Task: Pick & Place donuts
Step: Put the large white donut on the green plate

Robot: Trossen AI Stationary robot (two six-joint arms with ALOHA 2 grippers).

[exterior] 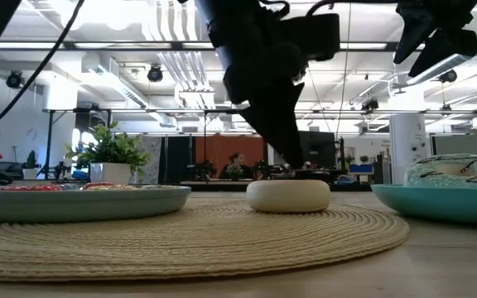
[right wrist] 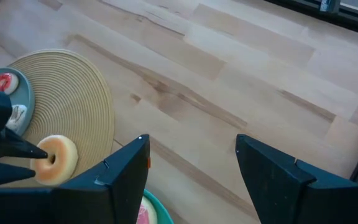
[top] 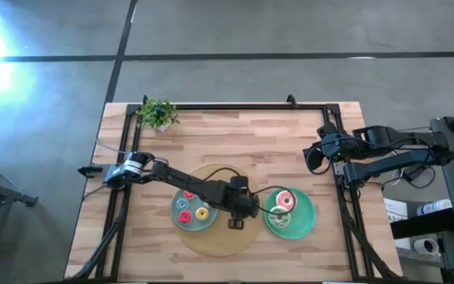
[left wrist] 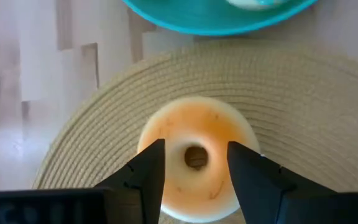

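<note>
Donut [left wrist: 194, 157], orange-iced, flat on woven mat [left wrist: 328, 124] between the plates; probably light, stiff, smooth. Left gripper [left wrist: 194, 171] fingers apart, straddling its hole; best pinched across the ring. Right gripper [right wrist: 191, 180] open, far right.

Orange-iced donut [left wrist: 194, 158] lies flat; others sit on plates.

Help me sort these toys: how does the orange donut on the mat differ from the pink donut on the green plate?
The orange donut lies on the woven mat, with the left hand over it; the pink donut sits on the green plate, with no hand near. The icing differs: orange against pink. Both are small rings lying flat.
</note>
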